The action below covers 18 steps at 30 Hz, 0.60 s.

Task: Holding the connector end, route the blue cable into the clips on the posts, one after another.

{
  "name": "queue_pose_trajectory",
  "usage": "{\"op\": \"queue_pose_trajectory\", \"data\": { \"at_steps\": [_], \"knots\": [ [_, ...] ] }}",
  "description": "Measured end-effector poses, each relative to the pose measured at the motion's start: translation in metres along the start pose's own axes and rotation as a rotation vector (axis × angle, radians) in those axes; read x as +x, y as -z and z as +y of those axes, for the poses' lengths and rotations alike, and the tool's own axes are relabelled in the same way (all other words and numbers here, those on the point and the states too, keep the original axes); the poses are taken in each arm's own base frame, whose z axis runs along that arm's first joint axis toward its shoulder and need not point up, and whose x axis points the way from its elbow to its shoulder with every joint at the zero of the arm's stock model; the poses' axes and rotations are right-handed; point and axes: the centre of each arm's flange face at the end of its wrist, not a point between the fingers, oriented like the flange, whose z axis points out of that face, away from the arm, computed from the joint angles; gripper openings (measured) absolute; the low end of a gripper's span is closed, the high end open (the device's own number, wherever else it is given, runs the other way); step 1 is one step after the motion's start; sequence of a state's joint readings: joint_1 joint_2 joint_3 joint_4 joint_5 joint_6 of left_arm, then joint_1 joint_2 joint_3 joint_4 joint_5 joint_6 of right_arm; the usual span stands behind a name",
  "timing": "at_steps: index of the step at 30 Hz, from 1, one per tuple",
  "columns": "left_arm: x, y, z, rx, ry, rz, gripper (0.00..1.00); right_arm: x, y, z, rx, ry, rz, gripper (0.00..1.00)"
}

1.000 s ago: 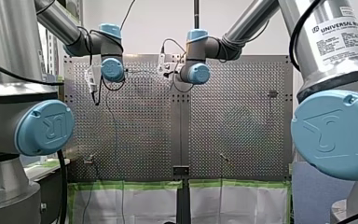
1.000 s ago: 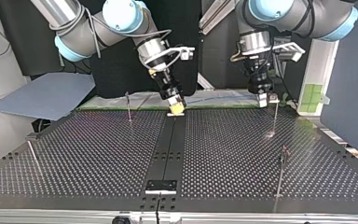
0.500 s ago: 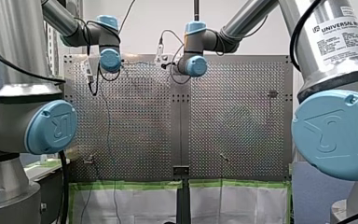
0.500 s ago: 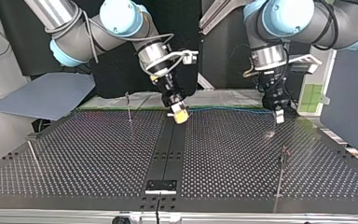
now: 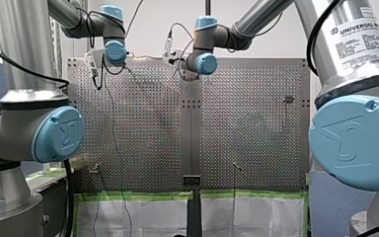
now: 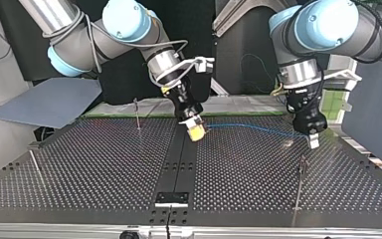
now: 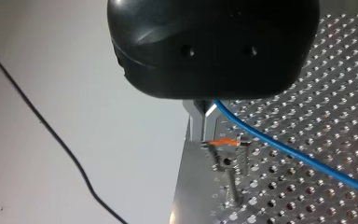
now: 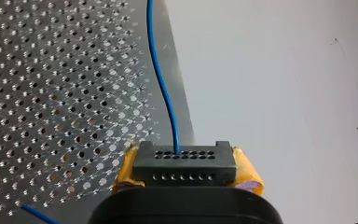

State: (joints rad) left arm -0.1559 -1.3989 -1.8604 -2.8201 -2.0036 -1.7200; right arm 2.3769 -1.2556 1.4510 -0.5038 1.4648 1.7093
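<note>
The thin blue cable (image 8: 176, 140) leaves the black multi-hole connector block (image 8: 185, 163) pinched between the yellow pads (image 8: 248, 170) of my right jaws. It spans above the perforated metal bench (image 6: 104, 164) to my left jaws, which are pressed together on it just beside a thin metal post (image 7: 230, 184).

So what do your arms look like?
Silver tubes with light-blue round caps and black cables. My right arm wears a white Universal Robots label. My right gripper has yellow pads; my left gripper is black with metal fingers.
</note>
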Motion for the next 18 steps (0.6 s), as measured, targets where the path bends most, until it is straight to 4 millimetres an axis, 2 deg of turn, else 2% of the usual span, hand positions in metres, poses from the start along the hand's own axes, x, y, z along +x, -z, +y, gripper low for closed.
{"op": "queue_pose_trajectory", "data": {
  "at_steps": [5, 12, 18],
  "knots": [
    [0.000, -0.005, 0.004, -0.004, -0.005, 0.001, 0.00, 0.001, -0.003, -0.002, 0.009, -0.008, 0.001, 0.00],
    [0.004, -0.014, 0.011, -0.007, -0.012, 0.006, 0.00, -0.013, -0.022, -0.007, 0.022, -0.016, -0.009, 0.00],
    [0.003, -0.026, 0.025, -0.012, -0.021, 0.002, 0.00, -0.009, -0.035, -0.011, 0.032, -0.019, 0.010, 0.00]
  ]
}}
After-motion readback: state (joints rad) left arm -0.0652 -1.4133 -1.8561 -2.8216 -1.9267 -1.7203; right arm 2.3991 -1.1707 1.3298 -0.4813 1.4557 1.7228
